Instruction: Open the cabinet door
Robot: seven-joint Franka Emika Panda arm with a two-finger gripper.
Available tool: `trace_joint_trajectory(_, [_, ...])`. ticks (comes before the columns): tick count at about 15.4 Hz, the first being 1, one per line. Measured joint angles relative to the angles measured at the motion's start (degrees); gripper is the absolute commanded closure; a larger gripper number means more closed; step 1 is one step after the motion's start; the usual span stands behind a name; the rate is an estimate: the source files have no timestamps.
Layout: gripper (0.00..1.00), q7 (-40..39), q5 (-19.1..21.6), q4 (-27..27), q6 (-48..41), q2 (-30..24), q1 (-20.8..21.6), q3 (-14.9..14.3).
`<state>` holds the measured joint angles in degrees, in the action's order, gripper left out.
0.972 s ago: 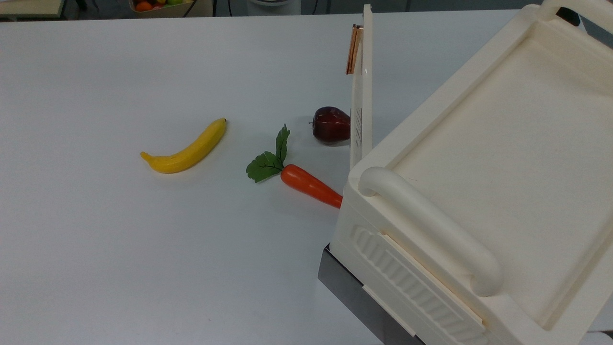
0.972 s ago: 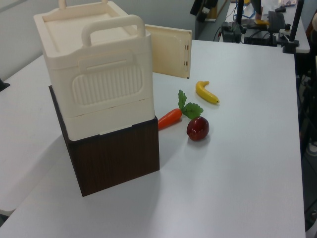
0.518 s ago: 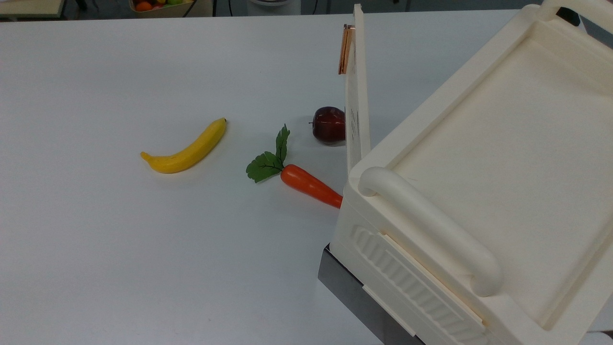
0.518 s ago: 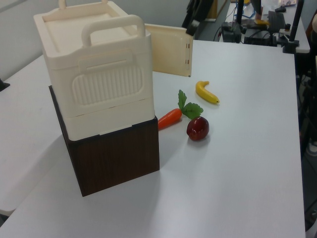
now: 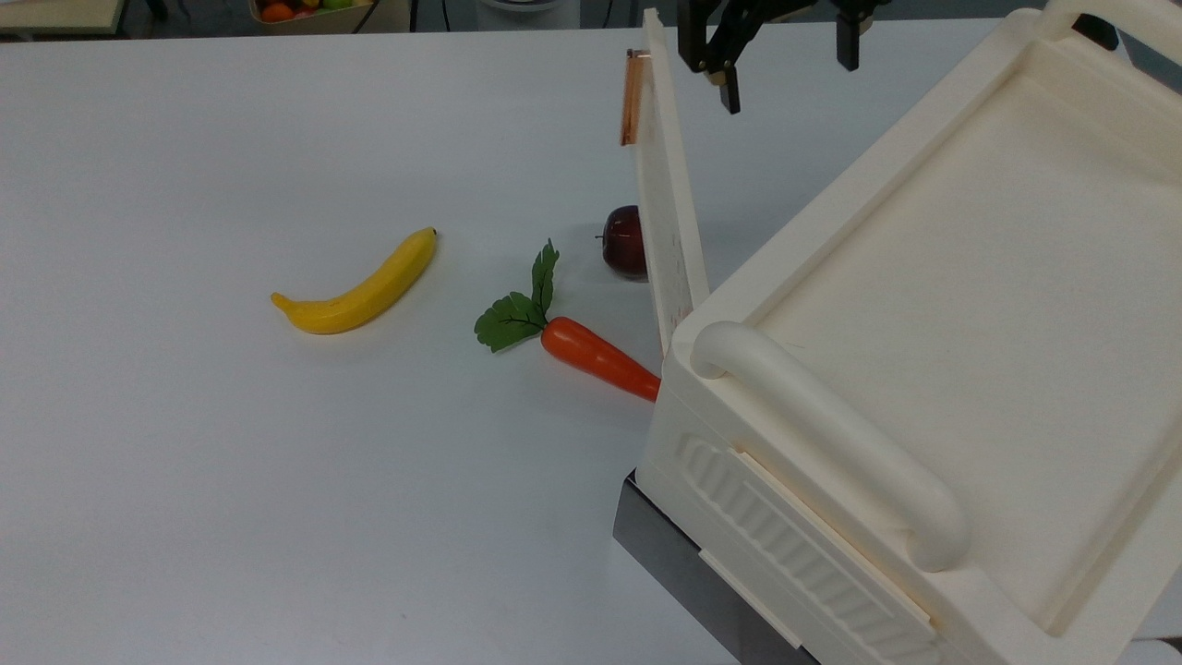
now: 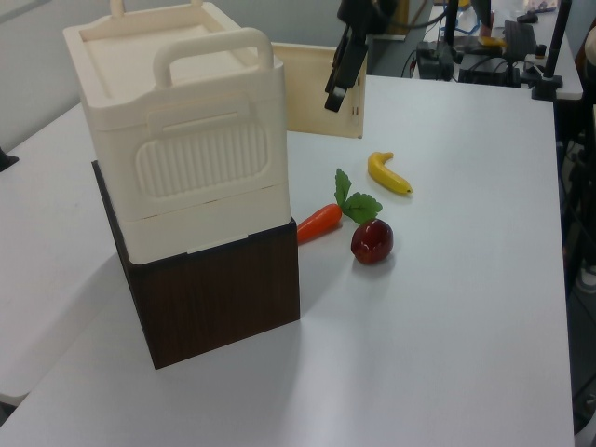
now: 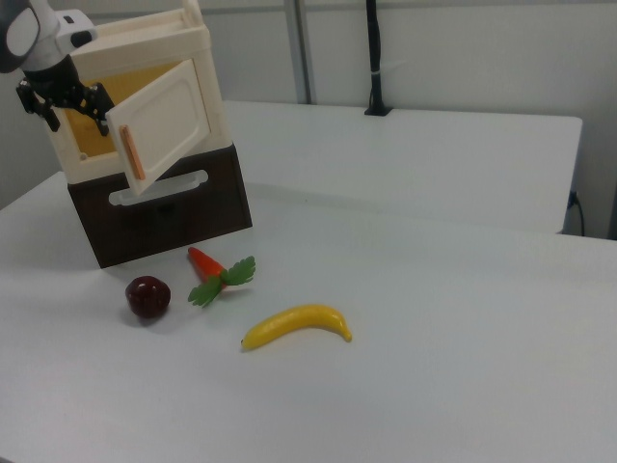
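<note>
You'll find no lettering, label, brand mark, number or sign that can be read anywhere in these views.

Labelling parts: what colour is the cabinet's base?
Dark brown wood grain on the cabinet's base, clearest in the left view.

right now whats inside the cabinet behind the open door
In the right view the cabinet door stands ajar and the cabinet shows a yellowish inner wall. The gripper and door cover the rest, so any contents are hidden.
</note>
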<state>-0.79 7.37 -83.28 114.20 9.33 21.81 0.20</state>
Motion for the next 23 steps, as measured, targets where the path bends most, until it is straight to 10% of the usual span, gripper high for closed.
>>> trace_joint_trajectory(23, [0.00, 2.10, -5.13, -1.96, -3.69, 2.34, -10.04, -6.46])
